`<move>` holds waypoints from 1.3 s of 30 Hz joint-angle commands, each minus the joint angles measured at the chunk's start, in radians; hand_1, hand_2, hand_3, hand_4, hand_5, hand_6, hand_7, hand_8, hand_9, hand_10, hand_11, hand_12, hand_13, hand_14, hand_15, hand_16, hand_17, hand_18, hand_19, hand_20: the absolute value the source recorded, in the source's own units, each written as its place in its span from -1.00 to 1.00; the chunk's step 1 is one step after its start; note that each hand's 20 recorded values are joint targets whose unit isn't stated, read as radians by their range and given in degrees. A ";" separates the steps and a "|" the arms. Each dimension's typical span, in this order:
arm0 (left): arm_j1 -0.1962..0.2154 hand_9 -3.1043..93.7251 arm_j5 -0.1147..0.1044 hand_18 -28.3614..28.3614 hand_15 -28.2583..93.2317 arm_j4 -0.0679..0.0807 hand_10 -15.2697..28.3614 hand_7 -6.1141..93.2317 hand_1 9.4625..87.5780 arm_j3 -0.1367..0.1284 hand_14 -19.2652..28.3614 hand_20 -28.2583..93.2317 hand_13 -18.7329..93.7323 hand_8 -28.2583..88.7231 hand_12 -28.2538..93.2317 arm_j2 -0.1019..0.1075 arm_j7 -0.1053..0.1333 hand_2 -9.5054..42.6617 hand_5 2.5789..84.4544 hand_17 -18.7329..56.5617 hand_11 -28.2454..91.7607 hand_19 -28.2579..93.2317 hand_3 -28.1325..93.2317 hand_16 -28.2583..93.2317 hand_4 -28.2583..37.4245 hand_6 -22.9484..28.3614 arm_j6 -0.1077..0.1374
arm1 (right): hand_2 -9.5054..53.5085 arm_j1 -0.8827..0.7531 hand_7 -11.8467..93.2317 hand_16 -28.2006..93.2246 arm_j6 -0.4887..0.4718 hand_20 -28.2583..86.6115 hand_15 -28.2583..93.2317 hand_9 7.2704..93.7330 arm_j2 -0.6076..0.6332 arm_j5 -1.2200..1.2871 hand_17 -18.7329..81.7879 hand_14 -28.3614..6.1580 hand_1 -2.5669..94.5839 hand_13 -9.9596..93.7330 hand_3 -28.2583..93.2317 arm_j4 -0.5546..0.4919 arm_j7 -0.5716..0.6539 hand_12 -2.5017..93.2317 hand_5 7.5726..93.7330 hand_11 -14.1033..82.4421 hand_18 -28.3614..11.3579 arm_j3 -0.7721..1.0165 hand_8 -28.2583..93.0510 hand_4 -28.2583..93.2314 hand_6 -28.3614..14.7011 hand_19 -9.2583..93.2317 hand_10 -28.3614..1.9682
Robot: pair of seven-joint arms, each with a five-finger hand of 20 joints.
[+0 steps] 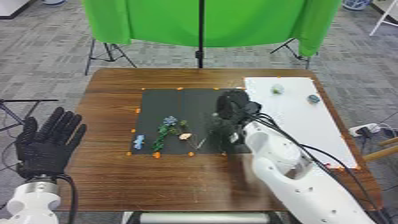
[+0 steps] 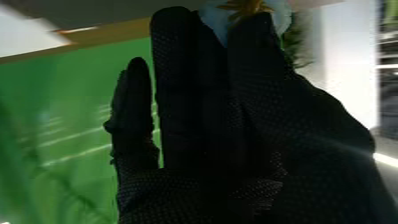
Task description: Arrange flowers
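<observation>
We found the left hand point(image 1: 49, 145) released, its fingers straight, beside the table point(image 1: 107, 185). The right hand point(image 1: 233, 107) was over the dark mat point(image 1: 160, 102), a pale flower point(image 2: 242, 7) at its far end; we could not tell whether it grasped it. The blue flower point(image 1: 171, 120) and peach flower point(image 1: 185, 136) lay on the mat. We judged them light, with crushable petals and springy stems, best pinched mid-stem.
</observation>
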 commanded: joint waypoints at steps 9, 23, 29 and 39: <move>0.011 -0.01 0.001 0.50 -0.04 0.004 0.36 -0.68 -0.53 -0.001 0.40 -0.30 0.02 -0.67 -0.35 -0.003 0.001 -0.13 0.17 -0.61 -0.22 0.05 0.59 -0.60 -1.00 0.27 -0.005 | -0.96 0.001 -0.42 0.14 -0.063 0.24 -0.10 0.67 -0.022 -0.047 -0.06 0.28 0.35 0.50 0.46 0.011 -0.032 -0.30 0.59 -0.59 -0.49 -0.078 -0.54 -1.00 0.40 0.63 0.20; 0.015 -0.01 -0.008 0.50 -0.04 0.001 0.36 -0.67 -0.52 -0.004 0.39 -0.30 0.02 -0.66 -0.35 -0.004 0.005 -0.15 0.18 -0.61 -0.22 0.05 0.59 -0.60 -1.00 0.25 -0.009 | -1.00 -0.039 -0.49 0.04 -0.121 0.20 0.02 0.35 -0.006 0.007 -0.09 0.20 0.24 0.41 0.55 -0.080 -0.003 -0.62 0.31 -0.41 -0.57 -0.005 -0.74 -1.00 0.37 0.67 0.05; 0.014 -0.01 -0.012 0.50 -0.04 0.000 0.36 -0.66 -0.50 0.000 0.39 -0.30 0.02 -0.67 -0.35 -0.007 0.005 -0.16 0.18 -0.61 -0.22 0.05 0.58 -0.61 -1.00 0.24 -0.011 | -1.00 -0.085 -0.51 -0.07 -0.070 0.20 0.15 0.31 0.025 0.001 -0.10 0.09 0.14 0.37 0.63 -0.119 0.032 -0.62 0.26 -0.42 -0.59 0.083 -0.74 -1.00 0.32 0.68 0.02; 0.027 -0.01 -0.014 0.50 -0.04 -0.007 0.36 -0.67 -0.51 -0.008 0.40 -0.30 0.02 -0.67 -0.35 -0.007 0.012 -0.16 0.17 -0.61 -0.22 0.05 0.58 -0.61 -1.00 0.26 -0.008 | -1.00 -0.137 -0.54 -0.24 0.026 0.17 0.18 0.06 0.070 -0.018 -0.12 -0.16 -0.04 0.16 0.70 -0.064 0.274 -0.65 0.14 -0.49 -0.65 0.317 -0.73 -1.00 0.18 0.69 -0.16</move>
